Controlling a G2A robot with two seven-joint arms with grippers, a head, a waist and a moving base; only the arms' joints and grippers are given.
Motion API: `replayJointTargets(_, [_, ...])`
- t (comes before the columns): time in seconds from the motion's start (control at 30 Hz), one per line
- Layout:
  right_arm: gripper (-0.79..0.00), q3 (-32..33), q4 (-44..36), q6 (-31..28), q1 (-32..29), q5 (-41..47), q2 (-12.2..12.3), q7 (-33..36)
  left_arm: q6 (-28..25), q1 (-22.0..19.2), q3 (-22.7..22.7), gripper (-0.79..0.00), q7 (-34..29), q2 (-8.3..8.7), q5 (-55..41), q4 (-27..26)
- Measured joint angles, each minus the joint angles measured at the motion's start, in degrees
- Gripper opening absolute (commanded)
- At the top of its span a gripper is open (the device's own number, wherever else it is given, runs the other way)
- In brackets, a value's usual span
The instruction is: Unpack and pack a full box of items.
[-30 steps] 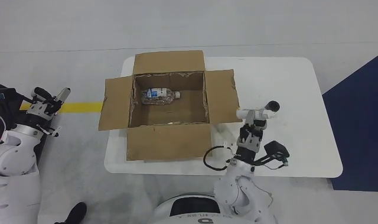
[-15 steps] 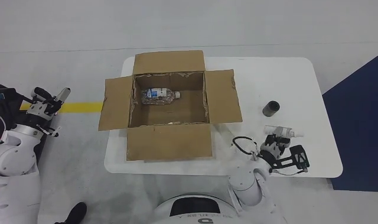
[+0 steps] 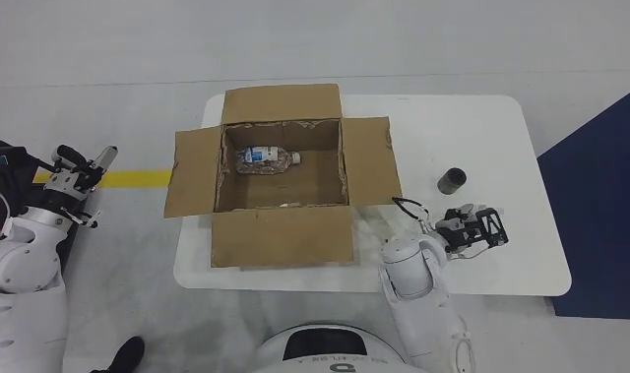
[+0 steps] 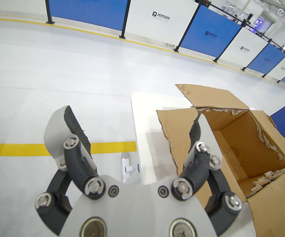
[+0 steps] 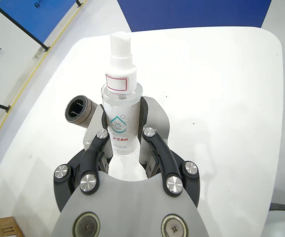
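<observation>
Jaws of the right gripper (image 5: 123, 114) are closed narrow on a clear plastic spray bottle with a white pump cap (image 5: 119, 92). Its black pads press both sides of the bottle's body, and the cap end juts out past the fingertips. This gripper (image 3: 482, 227) is over the white rounded table (image 3: 512, 137), toward its near right corner. A dark grey cylinder (image 3: 452, 181) sits on the tabletop just beside it, seen as an open-ended tube (image 5: 77, 112) in the right wrist view. The left gripper (image 4: 132, 122) has its jaws spread wide with nothing between them, and it sits off the table's left edge, over the floor. An open brown cardboard box (image 3: 379, 161) occupies the table's left half, its flaps folded outward. Inside, a clear plastic bottle with a blue and white label (image 3: 268, 158) lies on its side near the box's far wall.
</observation>
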Motion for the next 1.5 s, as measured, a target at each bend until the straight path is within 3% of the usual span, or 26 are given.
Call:
replayJointTargets(0.23, [-0.779,0.51,6.77,-0.10,4.97,-0.71,-1.41,1.48,0.00,0.00,0.00,0.000,0.00,0.00,0.00,0.00])
replayJointTargets(0.4, [-0.520,1.19,9.26,-0.10,6.79,-1.85,-1.86,3.75,0.00,0.00,0.00,0.000,0.00,0.00,0.00,0.00])
replayJointTargets(0.9, [-0.449,0.41,6.40,-3.37,4.94,-6.13,-2.62,6.97,0.00,0.00,0.00,0.000,0.00,0.00,0.00,0.00])
replayJointTargets(1.13, [-0.394,1.10,2.61,-11.06,1.37,-6.81,-2.48,9.06,0.00,0.00,0.00,0.000,0.00,0.00,0.00,0.00])
replayJointTargets(1.2, [-0.274,0.80,0.73,-14.40,-0.19,-6.81,-2.54,8.28,0.00,0.00,0.00,0.000,0.00,0.00,0.00,0.00])
replayJointTargets(1.23, [-0.120,0.54,-0.51,-16.40,-1.24,-6.73,-2.58,7.54,0.00,0.00,0.00,0.000,0.00,0.00,0.00,0.00])
replayJointTargets(1.27, [-0.022,0.01,-2.51,-19.73,-2.91,-6.70,-2.60,6.38,0.00,0.00,0.00,0.000,0.00,0.00,0.00,0.00])
replayJointTargets(1.37, [0.000,-2.22,-6.76,-30.50,-7.97,-8.48,-2.40,4.10,0.00,0.00,0.00,0.000,0.00,0.00,0.00,0.00])
replayJointTargets(1.5, [0.000,-4.65,-10.50,-42.07,-11.98,-15.07,-1.56,6.65,0.00,0.00,0.00,0.000,0.00,0.00,0.00,0.00])
